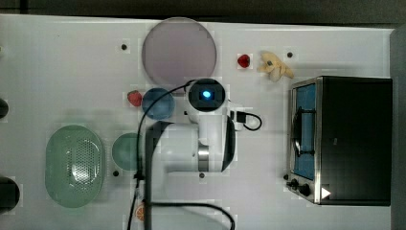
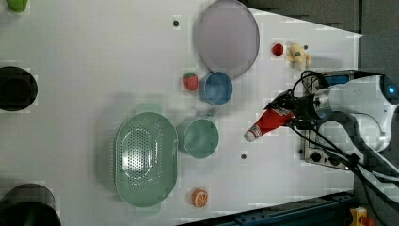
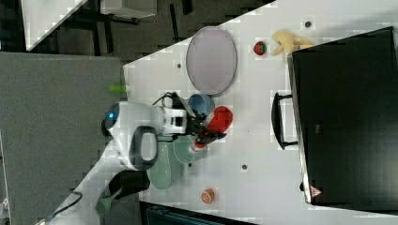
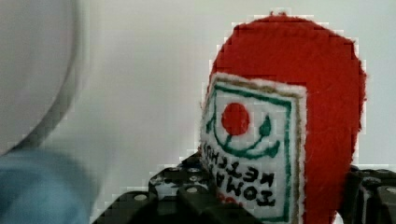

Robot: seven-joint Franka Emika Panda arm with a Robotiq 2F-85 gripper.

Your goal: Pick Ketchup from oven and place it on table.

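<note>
The ketchup (image 2: 269,121), a red bottle with a white cap and a white label, hangs tilted over the table (image 2: 94,56) with my gripper (image 2: 285,113) shut on its red body. Its cap points towards a teal bowl (image 2: 201,137). In the right view the ketchup (image 3: 218,119) is held between the dark fingers (image 3: 202,123), a little way from the oven (image 3: 347,117). The wrist view has the ketchup (image 4: 322,93) label close up, with black fingers (image 4: 187,191) on either side. In the top view the arm (image 1: 201,139) covers the bottle, and the oven (image 1: 356,139) stands at the top view's right.
A purple plate (image 2: 227,36), a blue bowl (image 2: 216,87) and a strawberry (image 2: 190,81) lie beyond the bottle. A green colander (image 2: 146,159) sits beside the teal bowl. A second strawberry (image 2: 277,49), a banana toy (image 2: 298,55) and an orange slice (image 2: 199,197) are also on the table.
</note>
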